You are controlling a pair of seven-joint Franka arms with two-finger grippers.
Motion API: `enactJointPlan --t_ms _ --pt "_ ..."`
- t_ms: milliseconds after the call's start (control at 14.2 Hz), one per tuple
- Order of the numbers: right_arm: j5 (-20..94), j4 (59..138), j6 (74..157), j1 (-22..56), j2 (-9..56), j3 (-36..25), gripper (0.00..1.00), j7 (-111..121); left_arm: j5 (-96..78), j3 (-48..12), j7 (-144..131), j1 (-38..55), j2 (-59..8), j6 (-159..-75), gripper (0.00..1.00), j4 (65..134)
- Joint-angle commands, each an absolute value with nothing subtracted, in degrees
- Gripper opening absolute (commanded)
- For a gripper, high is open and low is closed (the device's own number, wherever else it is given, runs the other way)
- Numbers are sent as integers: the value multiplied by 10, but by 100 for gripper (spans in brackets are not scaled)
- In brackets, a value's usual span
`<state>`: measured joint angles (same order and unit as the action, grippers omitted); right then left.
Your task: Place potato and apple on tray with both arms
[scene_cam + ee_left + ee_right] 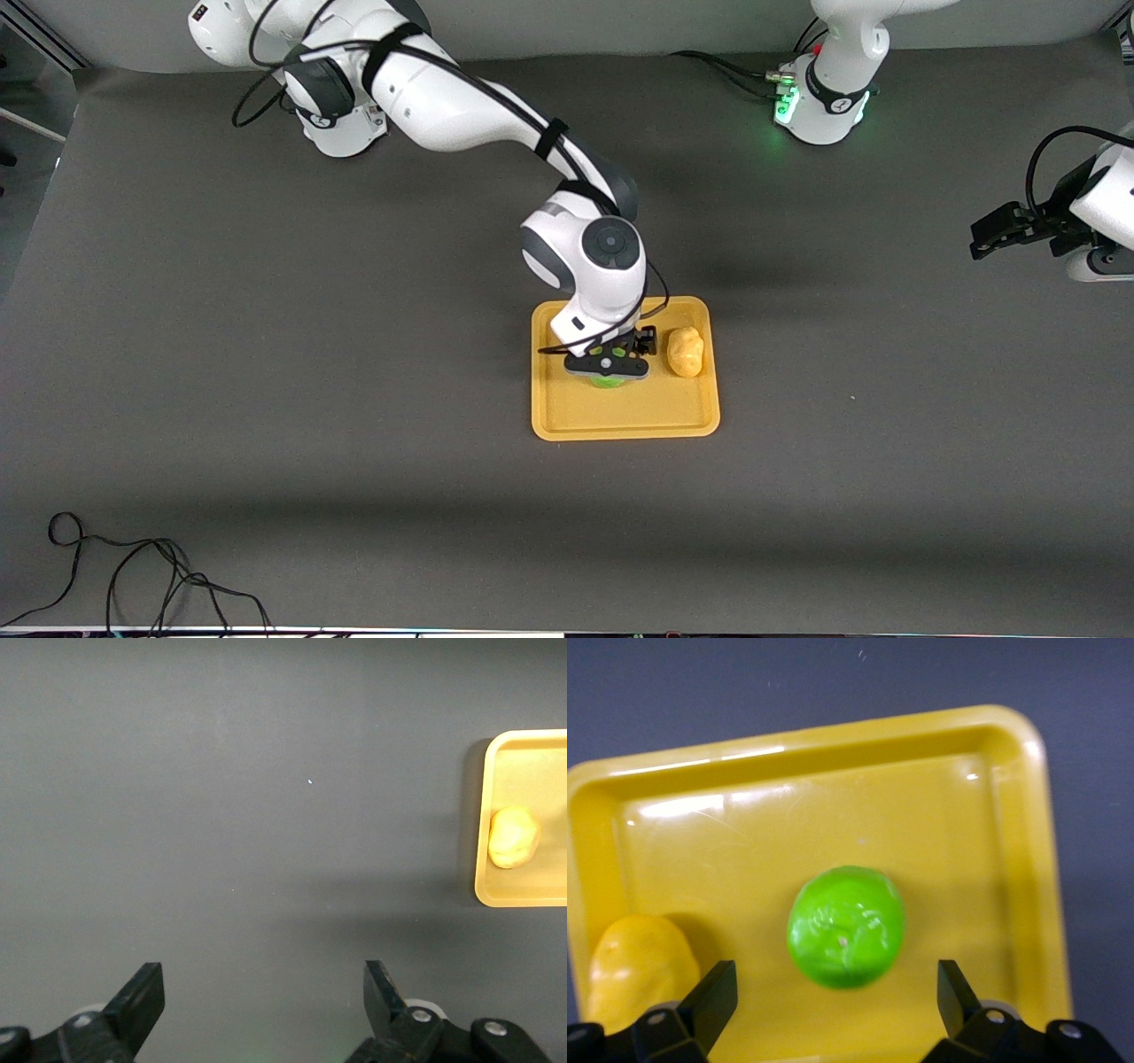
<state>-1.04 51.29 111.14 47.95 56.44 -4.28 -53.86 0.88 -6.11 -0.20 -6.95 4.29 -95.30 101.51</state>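
At the centre of the front view, the right gripper point(609, 365) hung over the tray point(620, 416), its fingers point(709, 997) spread wide with the apple point(846, 926) lying loose on the tray floor below them. The potato point(686, 352) lay beside it on the tray, toward the left arm's end. The left gripper point(997, 232) waited open at the right edge, over bare worktop point(266, 354). A straight lift looked clear.

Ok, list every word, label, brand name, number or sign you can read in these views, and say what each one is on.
None: no readable text in any view.
The tray, potato and apple carry no markings.
The small dark panel on the right arm's shoulder is too small to read.
The green light on the left arm's base is a glow, not text.
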Motion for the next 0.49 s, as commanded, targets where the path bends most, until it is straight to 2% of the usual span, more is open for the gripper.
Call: enactJointPlan --t_ms 0,211,423 --pt "-2 531 1021 458 459 -41 100 -538 3 -54 7 -63 51 -959 100 1020" --pt "-1 537 930 412 375 -43 100 -455 3 -54 7 -63 50 -960 100 1021" --pt "-3 594 847 354 290 -47 100 -341 3 -54 7 -63 50 -961 100 1021"
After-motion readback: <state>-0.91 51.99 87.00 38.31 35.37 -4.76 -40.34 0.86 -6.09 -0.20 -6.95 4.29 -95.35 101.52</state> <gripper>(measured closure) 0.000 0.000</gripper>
